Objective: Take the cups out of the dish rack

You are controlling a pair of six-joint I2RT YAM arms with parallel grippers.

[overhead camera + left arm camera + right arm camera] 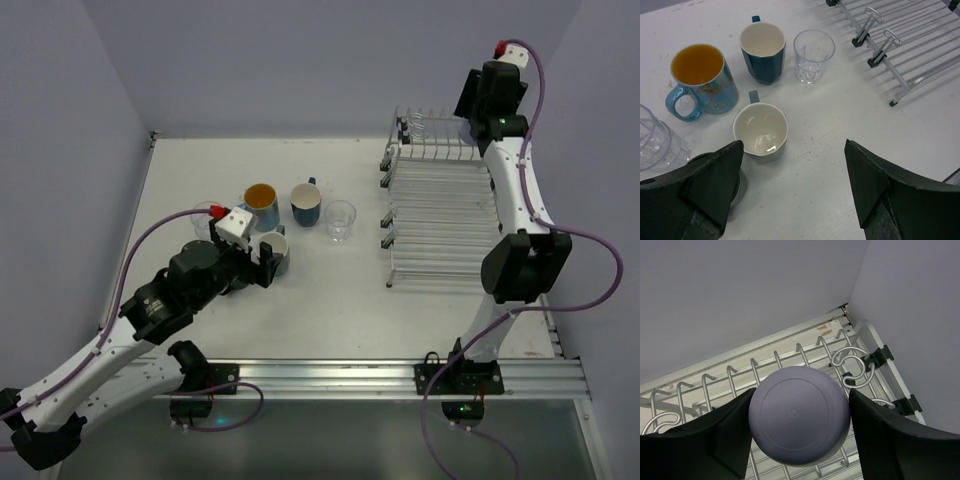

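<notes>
Mug, teal with white lining, sitting empty below left gripper, fingers spreading wide; right gripper pinching inverted lavender tumbler.

Upper left in the left wrist view, a light blue mug with faint golden markings is orange inside. The dark teal mug is cream-white inside, and the grey-blue mug is white inside. The glass is clear. The surface is white and the dish rack silver-white. The tumbler is plain lavender. The left pincer and right pincer are black.
</notes>
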